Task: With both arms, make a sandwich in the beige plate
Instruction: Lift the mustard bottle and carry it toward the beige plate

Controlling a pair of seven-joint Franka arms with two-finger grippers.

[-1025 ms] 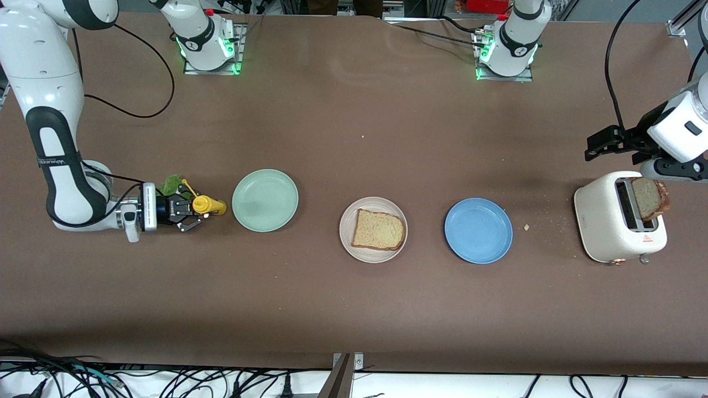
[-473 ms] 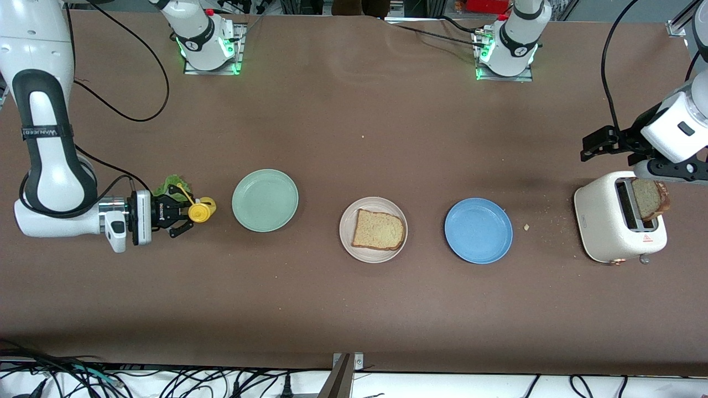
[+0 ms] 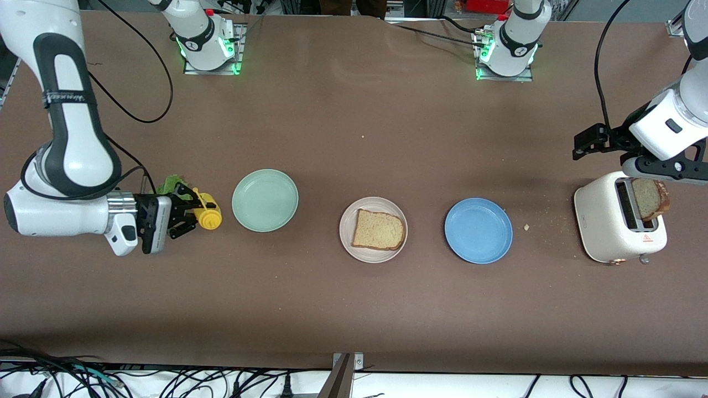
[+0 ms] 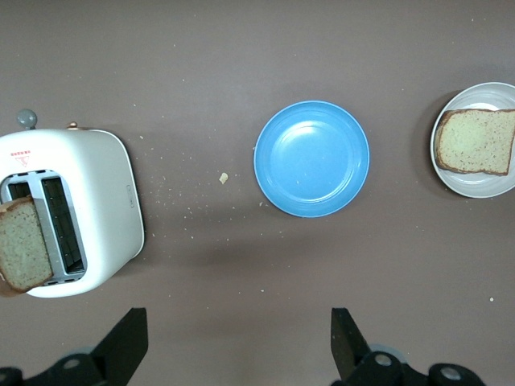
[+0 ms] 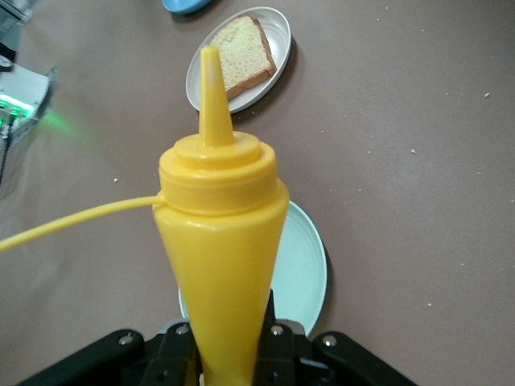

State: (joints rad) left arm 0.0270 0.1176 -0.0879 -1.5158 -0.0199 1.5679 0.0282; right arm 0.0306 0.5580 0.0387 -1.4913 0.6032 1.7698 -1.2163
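Front view, quick rundown: the beige plate [image 3: 347, 232] sits about mid-bench with one bread slice [image 3: 379, 230] lying flat on it. The right end effector [image 3: 193, 213] is way off at the plate's 9 o'clock, toward the right arm's end of the bench, with the mint plate [image 3: 265, 200] between the two. It's pinching a yellow bottle [image 3: 209, 216]. In the right wrist view you can see the bottle [image 5: 221, 241] clamped low on its body between the fingers, nozzle pointing out toward the beige plate [image 5: 278, 32] and its slice [image 5: 241, 52], with the mint plate [image 5: 302, 273] underneath. A thin yellow cap strap trails off the bottle's neck.

The lettuce [image 3: 170, 183] is on the bench at roughly 11 o'clock from that end effector, just beside it, not in its grip.

The left end effector [image 4: 237, 346] has its fingers spread wide with nothing between them. It hangs over the bench near the toaster [image 3: 603, 221], around the toaster's 12 o'clock. The second slice [image 3: 648, 199] sticks up out of a toaster slot, tilted. The blue plate [image 3: 478, 230] lies between toaster and beige plate, at the beige plate's 3 o'clock. So the beige plate is well apart from both end effectors.
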